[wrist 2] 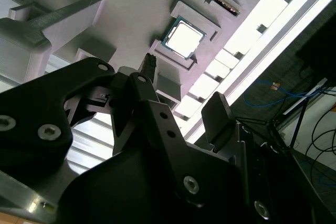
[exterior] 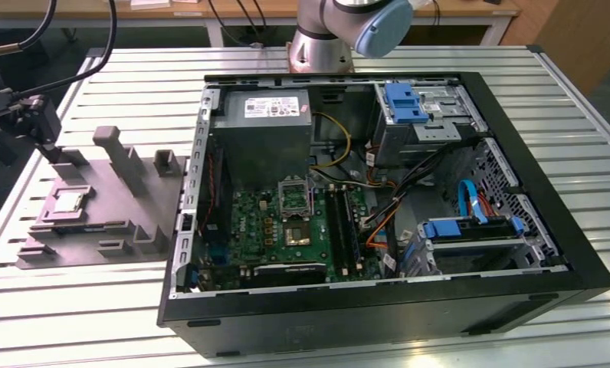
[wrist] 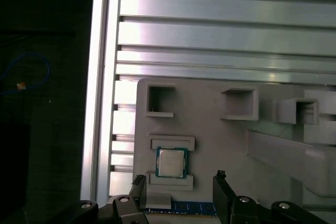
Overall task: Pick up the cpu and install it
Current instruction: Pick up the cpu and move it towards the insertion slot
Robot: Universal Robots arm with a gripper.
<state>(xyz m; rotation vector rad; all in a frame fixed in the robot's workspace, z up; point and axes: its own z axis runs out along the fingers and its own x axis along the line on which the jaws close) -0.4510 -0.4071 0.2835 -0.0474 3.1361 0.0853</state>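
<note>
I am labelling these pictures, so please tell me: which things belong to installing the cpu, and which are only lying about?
For the job:
cpu
gripper, open above it
grey tray holding it
socket

Lying about:
power supply
blue bracket
memory stick

This looks like a robotics lab or workshop rather than a home or an office; the table (exterior: 561, 115) is made of slotted aluminium profiles, and a robot arm's base (exterior: 320, 50) rises at its far edge in the exterior view; an open desktop computer case (exterior: 387, 314) lies on it with motherboard (exterior: 284, 222) and wiring exposed, beside a grey moulded parts fixture (exterior: 121, 211); wooden workbenches (exterior: 264, 9) stand behind; loose cables (wrist 2: 278, 84) trail over a dark floor in the second wrist view.
</note>
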